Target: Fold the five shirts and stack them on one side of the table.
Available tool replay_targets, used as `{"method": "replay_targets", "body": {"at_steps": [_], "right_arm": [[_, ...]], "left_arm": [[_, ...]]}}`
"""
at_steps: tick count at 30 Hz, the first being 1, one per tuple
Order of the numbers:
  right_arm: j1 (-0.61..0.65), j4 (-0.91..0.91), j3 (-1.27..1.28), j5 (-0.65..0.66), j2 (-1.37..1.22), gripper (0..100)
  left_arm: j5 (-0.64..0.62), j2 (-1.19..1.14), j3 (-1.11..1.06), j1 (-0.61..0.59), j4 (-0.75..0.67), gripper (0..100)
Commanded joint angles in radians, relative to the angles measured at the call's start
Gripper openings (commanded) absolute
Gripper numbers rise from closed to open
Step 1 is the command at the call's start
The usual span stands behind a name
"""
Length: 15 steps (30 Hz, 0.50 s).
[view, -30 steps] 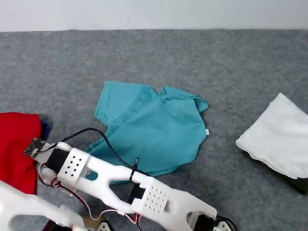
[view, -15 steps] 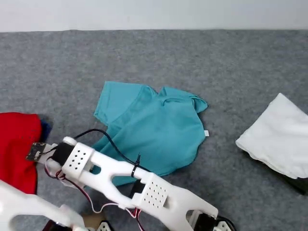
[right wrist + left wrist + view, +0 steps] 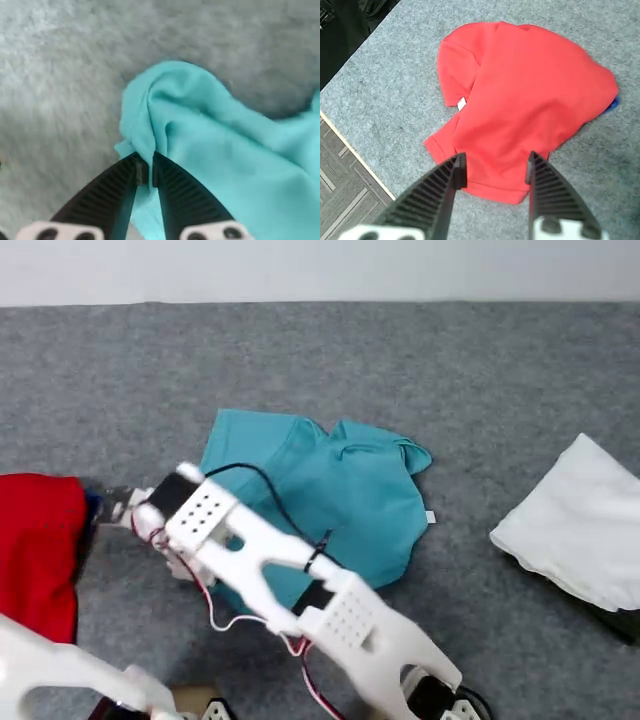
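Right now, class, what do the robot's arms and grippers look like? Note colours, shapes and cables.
The right arm and left arm are white plastic. The right arm's panels are dotted with small holes; a black cable and red wires loop along it. The left gripper and right gripper have black, ribbed, tapering fingers on white bases.

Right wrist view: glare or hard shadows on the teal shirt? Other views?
Right wrist view: no glare on the teal shirt, only soft shading in its folds. High view: even light, no glare on the mat. Left wrist view: red shirt evenly lit.
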<state>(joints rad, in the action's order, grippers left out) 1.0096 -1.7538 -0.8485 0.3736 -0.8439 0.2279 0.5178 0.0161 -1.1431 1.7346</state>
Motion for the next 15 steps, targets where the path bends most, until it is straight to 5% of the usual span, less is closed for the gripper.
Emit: {"method": "replay_targets", "body": {"at_steps": [1, 15], "right_arm": [[-0.058, -0.045, 0.110, 0.020, 0.183, 1.0], [-0.125, -0.044, 0.936, 0.100, 0.935, 1.0]], "left_arm": [[-0.008, 0.026, 0.002, 0.003, 0.017, 20], [-0.008, 0.025, 0.001, 0.149, 0.018, 20]]}}
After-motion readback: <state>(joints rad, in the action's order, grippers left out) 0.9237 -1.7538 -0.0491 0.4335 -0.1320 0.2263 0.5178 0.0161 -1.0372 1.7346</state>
